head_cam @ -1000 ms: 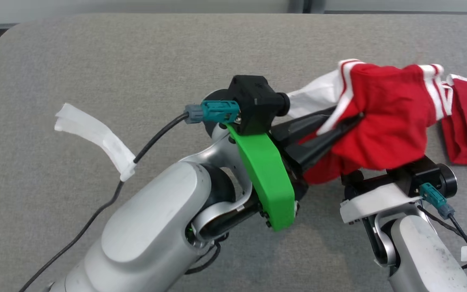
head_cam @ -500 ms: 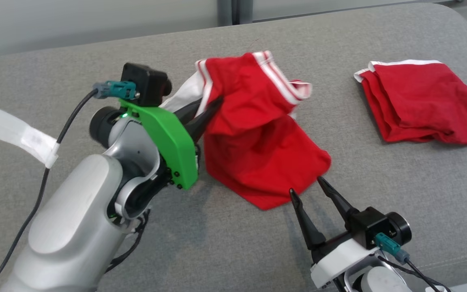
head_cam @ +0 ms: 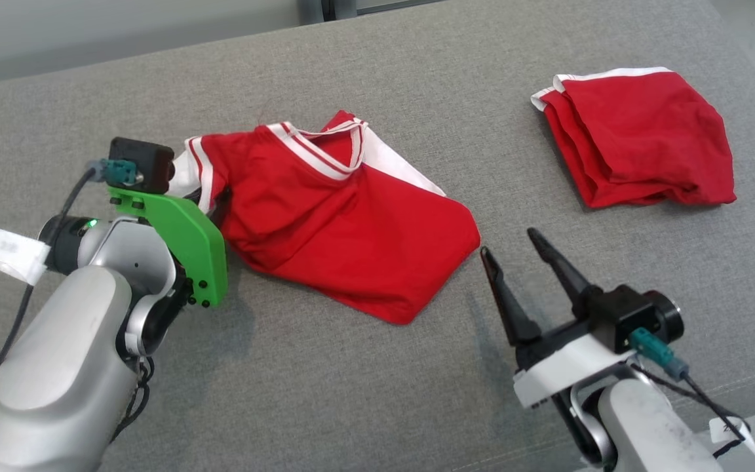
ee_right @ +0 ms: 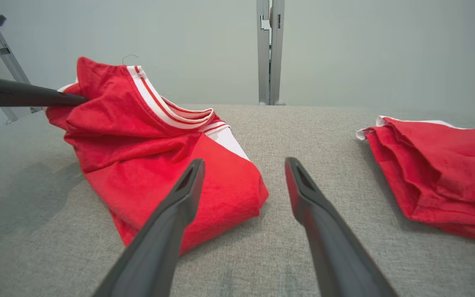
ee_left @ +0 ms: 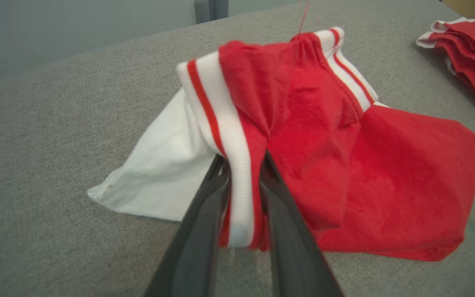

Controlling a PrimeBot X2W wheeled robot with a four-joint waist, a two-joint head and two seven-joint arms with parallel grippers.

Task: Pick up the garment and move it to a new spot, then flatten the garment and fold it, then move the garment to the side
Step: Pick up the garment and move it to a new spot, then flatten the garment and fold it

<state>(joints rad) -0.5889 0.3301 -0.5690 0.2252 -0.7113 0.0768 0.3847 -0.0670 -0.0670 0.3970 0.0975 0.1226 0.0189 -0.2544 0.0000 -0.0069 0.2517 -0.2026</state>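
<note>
Garment lies on grey cushion; wall behind

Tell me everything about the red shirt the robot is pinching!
The red shirt looks like soft, wrinkly cloth, with white bands striped in red at its neck and sleeve, and a white part peeking out behind. It lies crumpled, not flat, on the grey padded surface. The left gripper pinches one striped white band, holding that end raised.

No writing can be read; the marks on the white tag are blurred.
</note>
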